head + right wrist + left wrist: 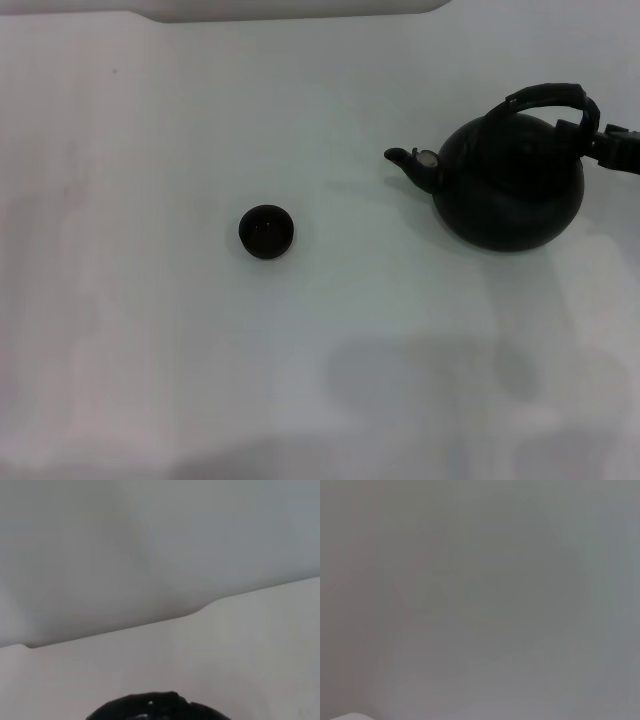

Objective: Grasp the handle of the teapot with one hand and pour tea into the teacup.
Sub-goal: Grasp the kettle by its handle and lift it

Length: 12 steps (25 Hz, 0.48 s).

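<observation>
On the pale bench (150, 330), the teacup (266, 232) sits left of centre, well apart from the teapot (510, 185) at right, whose spout points toward it. The right end effector (612, 147) reaches in level from the right edge to the handle (548, 100); whether it pinches the handle, I cannot tell. The right wrist view shows a dark rounded top and the bench's far edge. The left wrist view shows blank surface.

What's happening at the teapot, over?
Right pincer at handle. Teapot on table, spout toward teacup. Path clear.
</observation>
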### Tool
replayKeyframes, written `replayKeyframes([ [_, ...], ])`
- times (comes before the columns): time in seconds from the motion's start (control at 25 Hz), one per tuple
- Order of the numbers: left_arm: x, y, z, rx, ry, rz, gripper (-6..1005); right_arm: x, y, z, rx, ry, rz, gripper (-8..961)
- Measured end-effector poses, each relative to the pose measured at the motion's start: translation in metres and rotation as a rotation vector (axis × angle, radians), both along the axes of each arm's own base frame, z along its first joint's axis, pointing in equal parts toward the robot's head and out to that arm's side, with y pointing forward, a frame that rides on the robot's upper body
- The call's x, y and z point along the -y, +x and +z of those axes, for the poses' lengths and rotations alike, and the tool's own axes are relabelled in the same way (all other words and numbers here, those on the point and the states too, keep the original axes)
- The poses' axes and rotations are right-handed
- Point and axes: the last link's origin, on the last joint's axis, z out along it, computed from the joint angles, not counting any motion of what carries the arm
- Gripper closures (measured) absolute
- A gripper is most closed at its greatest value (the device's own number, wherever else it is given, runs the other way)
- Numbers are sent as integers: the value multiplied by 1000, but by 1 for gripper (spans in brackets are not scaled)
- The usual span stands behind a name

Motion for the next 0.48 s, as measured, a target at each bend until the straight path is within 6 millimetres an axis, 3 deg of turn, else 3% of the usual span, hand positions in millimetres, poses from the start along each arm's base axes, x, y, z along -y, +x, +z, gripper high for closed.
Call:
replayKeyframes([
  [0.48,2,0,1,0,9,-1,170,-12,1,-8,35,10,15,223],
])
